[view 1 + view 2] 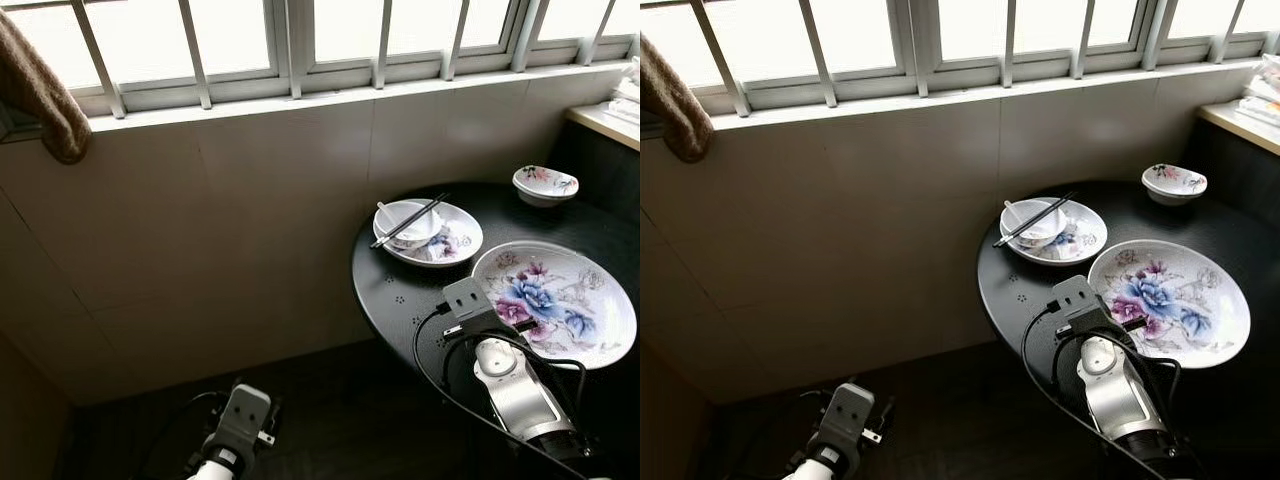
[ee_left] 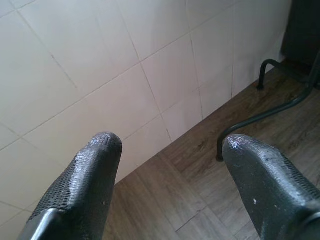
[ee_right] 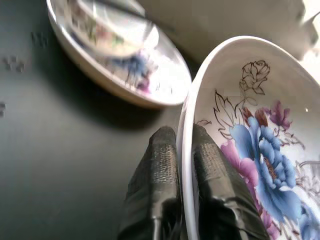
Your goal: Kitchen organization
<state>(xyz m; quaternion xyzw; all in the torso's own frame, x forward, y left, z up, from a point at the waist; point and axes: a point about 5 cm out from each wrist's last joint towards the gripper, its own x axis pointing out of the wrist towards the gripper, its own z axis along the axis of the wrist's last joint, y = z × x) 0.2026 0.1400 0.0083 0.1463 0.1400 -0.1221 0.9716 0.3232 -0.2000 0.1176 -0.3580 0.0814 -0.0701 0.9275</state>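
Observation:
A large floral plate [image 1: 560, 300] is held up above the round black table [image 1: 400, 290]. My right gripper [image 3: 184, 142] is shut on the plate's near rim [image 3: 187, 150], one finger under it and one inside. Behind it sits a smaller floral plate [image 1: 455, 240] holding a white bowl [image 1: 405, 222] with black chopsticks [image 1: 410, 220] and a spoon across it. A small floral bowl [image 1: 545, 184] stands at the table's far side. My left gripper [image 2: 167, 150] hangs at table-top height, open and empty, its arm [image 1: 235, 425] left of the table.
A tiled wall [image 1: 200, 230] runs under a barred window [image 1: 300, 40]. A brown cloth [image 1: 40, 90] hangs at the upper left. A pale counter edge [image 1: 610, 120] is at the far right. Black table legs [image 2: 265, 110] stand on the wood floor [image 2: 200, 200].

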